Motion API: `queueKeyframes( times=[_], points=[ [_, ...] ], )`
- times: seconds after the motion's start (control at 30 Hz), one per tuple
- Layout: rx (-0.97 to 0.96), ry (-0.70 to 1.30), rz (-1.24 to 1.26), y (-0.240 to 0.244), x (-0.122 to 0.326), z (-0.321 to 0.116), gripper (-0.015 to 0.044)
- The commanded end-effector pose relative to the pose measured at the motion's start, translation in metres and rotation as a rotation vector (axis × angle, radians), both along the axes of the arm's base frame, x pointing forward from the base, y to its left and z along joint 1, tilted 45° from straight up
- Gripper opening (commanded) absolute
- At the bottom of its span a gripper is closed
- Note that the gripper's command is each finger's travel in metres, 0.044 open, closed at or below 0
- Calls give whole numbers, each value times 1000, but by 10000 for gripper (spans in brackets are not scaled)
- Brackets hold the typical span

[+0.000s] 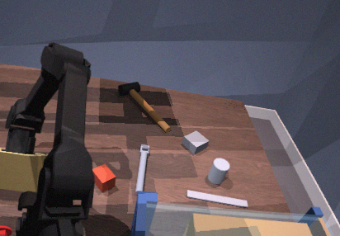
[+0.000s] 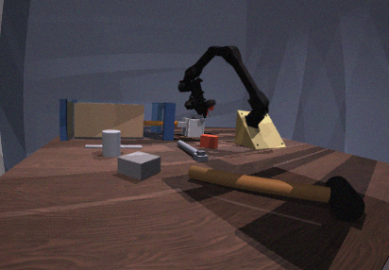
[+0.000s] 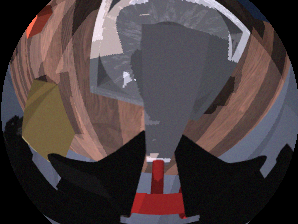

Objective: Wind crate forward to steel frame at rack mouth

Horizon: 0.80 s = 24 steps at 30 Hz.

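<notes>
I have my tool [image 2: 205, 113] [image 3: 160, 135] clenched on a grey bar with red parts, which I take for the winch handle [image 3: 167, 85]; its fingers stand fairly narrow, one either side. From the wrist, the bar runs up toward 12 o'clock over the pale winch [image 2: 194, 127] [image 3: 112, 82], and a red crosspiece [image 3: 157, 203] shows at 6 o'clock. I cannot tell whether the key is seated in the hole.

The crate [image 1: 250, 226] [image 2: 109, 120] sits in the guard cubby, looking flat in the exterior view, where an orange strap [image 2: 156, 123] leaves it toward 3 o'clock, toward the winch. A gap shows there between the crate and the blue post [image 2: 171, 121] [image 1: 140, 214] on the winch side.

For room, I watch the yellow wedge [image 1: 11, 169] [image 2: 258, 132] [image 3: 47, 117], at 9 o'clock from the wrist, and the red block [image 1: 104, 177] [image 2: 209, 141] [image 3: 39, 22] at 10 to 11. In the exterior view open air lies around the raised arm [image 2: 225, 51]. The hammer [image 1: 148, 109] [image 2: 262, 184] lies well apart from the tool, toward 5 o'clock in that view, near the tabletop [image 1: 229, 120] [image 2: 121, 227] edge.
</notes>
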<state>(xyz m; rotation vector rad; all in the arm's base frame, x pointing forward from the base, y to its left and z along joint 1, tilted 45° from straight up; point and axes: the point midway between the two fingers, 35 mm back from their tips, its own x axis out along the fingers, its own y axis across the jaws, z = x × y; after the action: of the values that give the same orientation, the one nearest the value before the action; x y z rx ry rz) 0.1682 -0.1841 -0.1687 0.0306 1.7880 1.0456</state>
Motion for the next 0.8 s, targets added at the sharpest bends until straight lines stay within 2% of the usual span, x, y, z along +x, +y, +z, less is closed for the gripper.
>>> queueKeyframes(
  times=[0.0, 0.37, 0.77],
  points=[
    [-1, 3, -6, 2, -1, -1, 0],
    [5, -27, 26, 4, 0, -7, 0],
    [2, -18, 19, 3, 0, -6, 315]
  ],
)
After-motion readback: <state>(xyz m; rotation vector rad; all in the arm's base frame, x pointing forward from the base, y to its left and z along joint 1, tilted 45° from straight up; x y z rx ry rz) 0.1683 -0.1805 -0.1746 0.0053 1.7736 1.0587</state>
